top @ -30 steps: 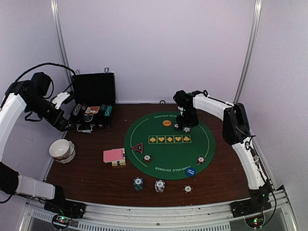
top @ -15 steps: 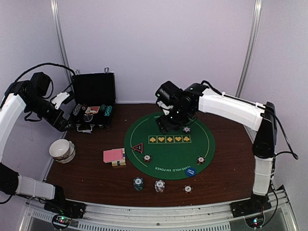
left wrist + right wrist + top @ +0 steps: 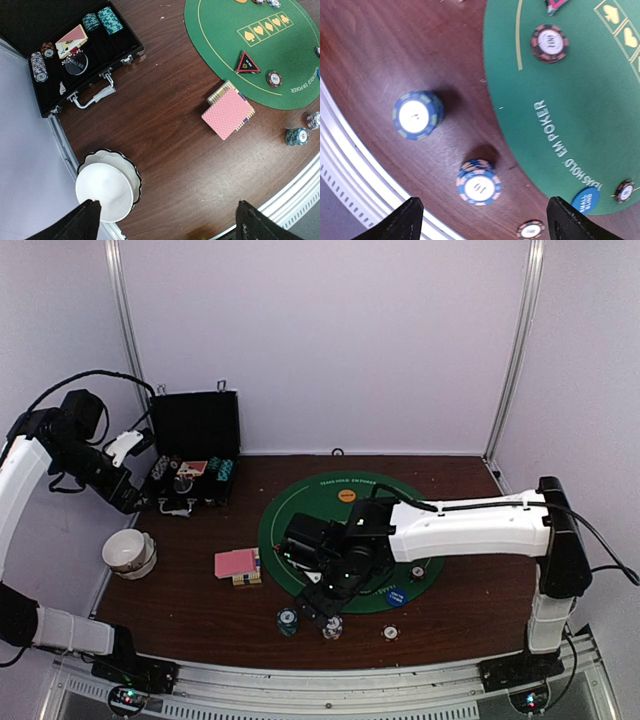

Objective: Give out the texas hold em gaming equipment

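The right gripper [image 3: 485, 220] hangs spread wide and empty above a teal stack [image 3: 417, 115] and a blue-white stack [image 3: 479, 182] of stripe-edged poker chips on the dark wooden surface [image 3: 395, 50], beside the round green felt mat [image 3: 580, 100] lettered "HOLD EM POKER". A blue disc [image 3: 586, 199] on the mat reads "SMALL BLIND". The left gripper [image 3: 167, 220], likewise spread, holds nothing.

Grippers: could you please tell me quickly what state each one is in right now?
Left gripper: open, holding nothing.
Right gripper: open, holding nothing, over the blue-white chip stack.
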